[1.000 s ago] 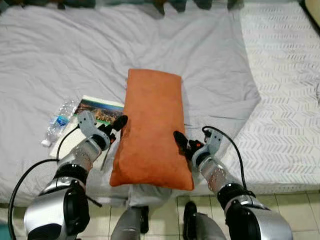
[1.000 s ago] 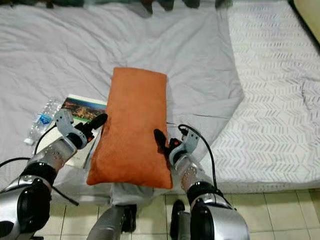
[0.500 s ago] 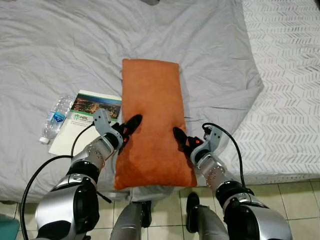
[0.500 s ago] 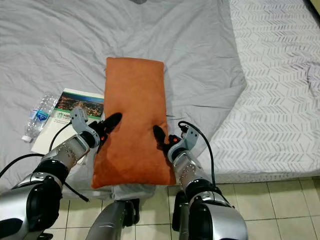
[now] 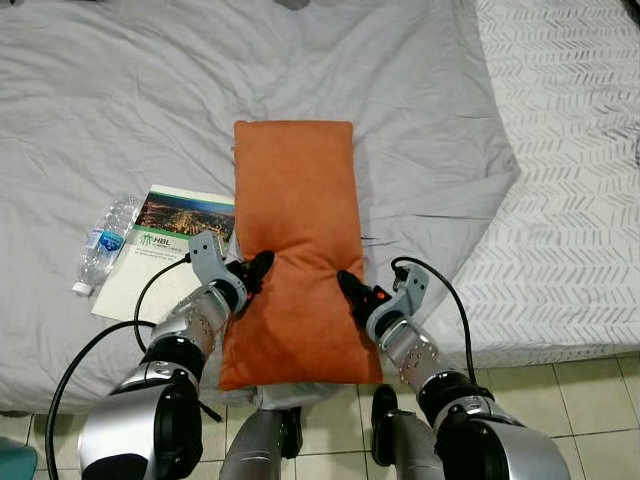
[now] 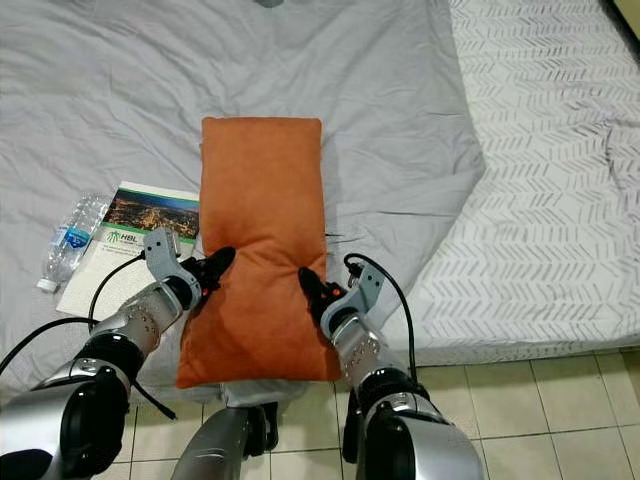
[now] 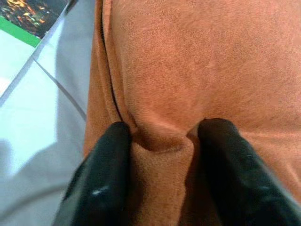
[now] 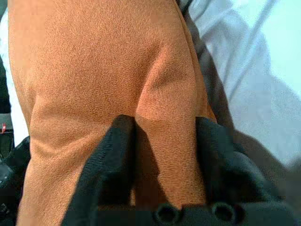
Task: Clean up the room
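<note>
— From the head views, what changed?
— Both tools have closed in: left tool [image 5: 256, 270] and right tool [image 5: 350, 290] pinch the orange pillow [image 5: 295, 245], lying at the bed's [image 5: 120, 110] near edge.
— And the wrist views?
— Fabric bunches between each pair of fingers, so it's gripped, ready to lift.

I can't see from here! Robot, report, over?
Left gripper and right gripper both pinching orange pillow on bed. Booklet and bottle beside it, not blocking.

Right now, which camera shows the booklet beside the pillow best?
The left eye view: the booklet lies flat with most of its cover visible. The right eye view shows much the same; the left wrist view catches one corner.
</note>
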`<state>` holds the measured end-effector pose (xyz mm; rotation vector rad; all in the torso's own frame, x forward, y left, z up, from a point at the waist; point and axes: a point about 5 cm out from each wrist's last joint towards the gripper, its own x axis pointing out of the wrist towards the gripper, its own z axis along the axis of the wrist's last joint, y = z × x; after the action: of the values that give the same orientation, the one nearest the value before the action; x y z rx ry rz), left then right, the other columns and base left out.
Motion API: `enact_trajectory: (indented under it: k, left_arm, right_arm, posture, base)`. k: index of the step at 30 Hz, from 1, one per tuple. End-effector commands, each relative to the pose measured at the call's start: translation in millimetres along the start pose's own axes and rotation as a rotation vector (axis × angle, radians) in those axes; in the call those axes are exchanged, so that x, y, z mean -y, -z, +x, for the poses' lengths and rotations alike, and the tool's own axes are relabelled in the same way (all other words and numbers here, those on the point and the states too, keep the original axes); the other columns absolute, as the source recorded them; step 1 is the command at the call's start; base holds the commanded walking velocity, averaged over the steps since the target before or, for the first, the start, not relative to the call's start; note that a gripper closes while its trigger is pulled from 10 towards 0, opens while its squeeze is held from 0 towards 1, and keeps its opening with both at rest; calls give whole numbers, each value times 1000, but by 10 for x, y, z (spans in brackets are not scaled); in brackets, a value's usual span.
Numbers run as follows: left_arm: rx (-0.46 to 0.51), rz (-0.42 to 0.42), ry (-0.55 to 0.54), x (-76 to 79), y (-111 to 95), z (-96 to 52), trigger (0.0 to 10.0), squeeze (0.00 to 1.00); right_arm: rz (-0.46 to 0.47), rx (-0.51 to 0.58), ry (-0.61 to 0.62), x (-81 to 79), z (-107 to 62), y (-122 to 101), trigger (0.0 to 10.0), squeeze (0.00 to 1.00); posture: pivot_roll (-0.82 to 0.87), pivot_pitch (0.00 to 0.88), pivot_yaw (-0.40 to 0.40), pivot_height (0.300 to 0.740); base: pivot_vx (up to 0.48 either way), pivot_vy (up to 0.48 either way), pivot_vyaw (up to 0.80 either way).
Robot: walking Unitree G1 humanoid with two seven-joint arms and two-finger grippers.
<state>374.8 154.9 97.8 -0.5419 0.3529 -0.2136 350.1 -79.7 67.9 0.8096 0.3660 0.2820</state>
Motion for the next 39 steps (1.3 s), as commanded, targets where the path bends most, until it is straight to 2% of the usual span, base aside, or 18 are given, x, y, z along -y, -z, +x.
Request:
enact_trajectory:
  k: [1,5,7,11,12,15,17,19,22,23,24,25,30,34,35,37,38,39]
  left_arm:
    - [-128,-40,-79,-135,426,-78,0,0]
    - [-136,-43,-74,-108,533,-83,0,0]
    - [-199,43,-2,-41,829,-134,0,0]
    - [-163,67,5,-79,822,-164,0,0]
    - [-130,130,4,-97,722,-156,0,0]
    - [-91,161,6,-92,586,-130,0,0]
    - [-11,319,58,12,311,-80,0,0]
    - [14,348,66,41,235,-69,0,0]
    - [142,486,116,238,-136,-28,0,0]
    - [142,486,116,238,-136,-28,0,0]
    - [198,522,142,342,-288,-16,0,0]
    - [280,560,195,521,-497,-17,0,0]
    - [335,598,249,691,-601,-31,0,0]
    - [340,621,249,724,-578,-41,0,0]
    - [356,635,234,737,-558,-46,1333,0]
    - [369,644,223,745,-545,-50,1333,0]
    - [381,625,221,775,-505,-59,10000,0]
    - [395,634,207,783,-485,-65,10000,0]
  right_arm:
    - [33,-171,52,102,-106,473,0,0]
    - [12,-174,38,69,-96,492,0,0]
    - [0,-136,6,26,-78,459,0,0]
    - [-56,-137,13,91,-120,479,0,0]
    - [-97,-143,24,163,-165,500,0,0]
    - [-154,-112,53,233,-191,438,0,0]
    - [-238,18,-40,88,-132,134,0,0]
    - [-251,54,-58,52,-127,52,0,0]
    - [-362,193,-101,-84,-167,-281,0,0]
    - [-362,193,-101,-84,-167,-281,0,0]
    - [-436,255,-123,-167,-188,-426,0,0]
    - [-554,385,-146,-331,-236,-704,0,0]
    - [-602,553,-112,-418,-347,-1048,0,0]
    - [-604,615,-68,-408,-448,-1140,0,0]
    - [-621,613,-36,-362,-477,-1128,0,0]
    - [-634,609,-14,-329,-495,-1117,0,0]
    - [-667,576,18,-260,-519,-1073,10000,0]
    - [-688,570,22,-237,-536,-1053,10000,0]
  posture:
    - [37,493,56,740]
    - [39,479,69,740]
    - [38,458,72,740]
    - [48,428,67,740]
    - [58,408,65,740]
    - [54,363,63,740]
    - [26,265,57,740]
    - [26,265,57,740]
    - [6,126,48,740]
    - [6,126,48,740]
    - [1,79,57,740]
    - [-18,1,66,740]
    - [-31,0,71,740]
    - [-53,0,83,740]
    - [-59,0,82,740]
    - [-59,0,82,740]
    - [-69,0,84,740]
    - [-75,0,89,740]
  base:
    - [0,0,0]
    - [0,0,0]
    - [0,0,0]
    - [0,0,0]
    - [0,0,0]
    - [0,0,0]
    - [0,0,0]
    - [0,0,0]
    - [0,0,0]
    - [0,0,0]
    - [0,0,0]
    - [0,0,0]
    - [0,0,0]
    - [0,0,0]
    - [0,0,0]
    - [0,0,0]
    - [0,0,0]
    - [0,0,0]
